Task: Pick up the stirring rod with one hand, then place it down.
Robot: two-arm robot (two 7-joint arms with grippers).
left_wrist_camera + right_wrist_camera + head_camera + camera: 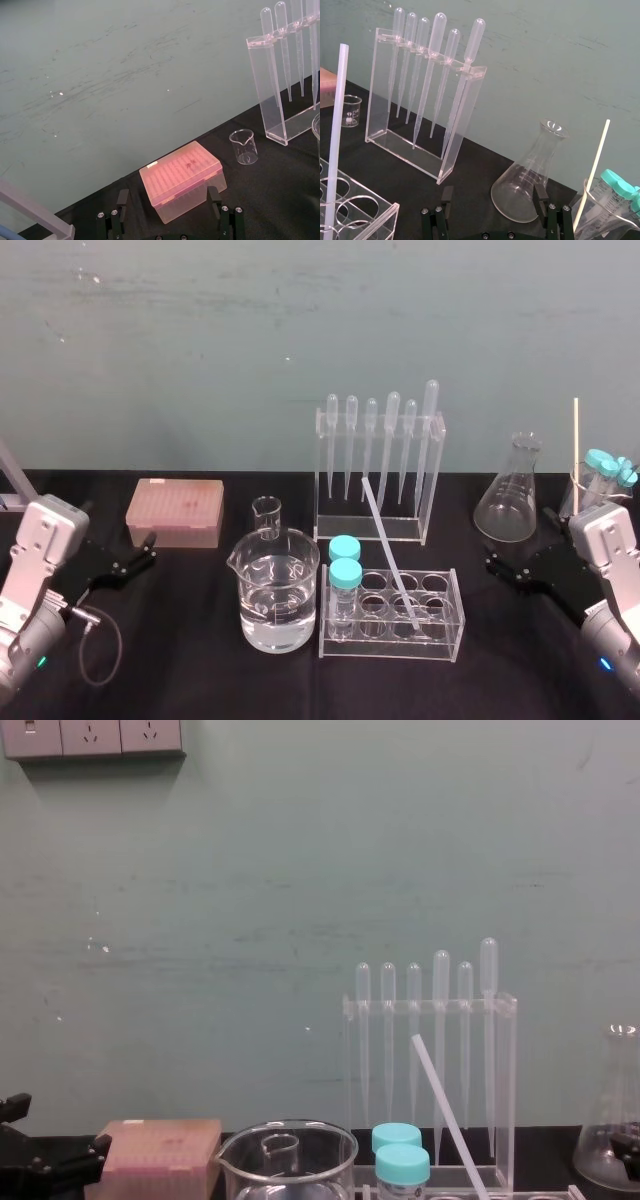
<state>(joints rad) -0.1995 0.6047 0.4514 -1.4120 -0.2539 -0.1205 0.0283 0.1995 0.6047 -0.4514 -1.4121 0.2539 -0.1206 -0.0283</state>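
A: Where is the stirring rod?

B: The stirring rod (390, 552) leans in the clear tube rack (440, 642) at the middle of the black counter (200, 680). Its lower end sits in a hole toward the rack's right side. Its upper end tilts back and to the left, in front of the pipette rack (370, 528).

A: Is either claw on it?

B: No. The right claw (493, 194) is low at the right side, fingers spread and grasping nothing, pointed toward the conical flask (510, 495). The left claw (168, 200) is far off on the left, released as well and empty, facing the pink tip box (175, 512). Both are well apart from the rod.

A: What else is close to it?

B: Two teal-capped tubes (345, 575) stand at the tube rack's left end. Just beside that end is a large beaker (275, 600) partly filled with clear liquid, with a small beaker (267, 515) behind it.
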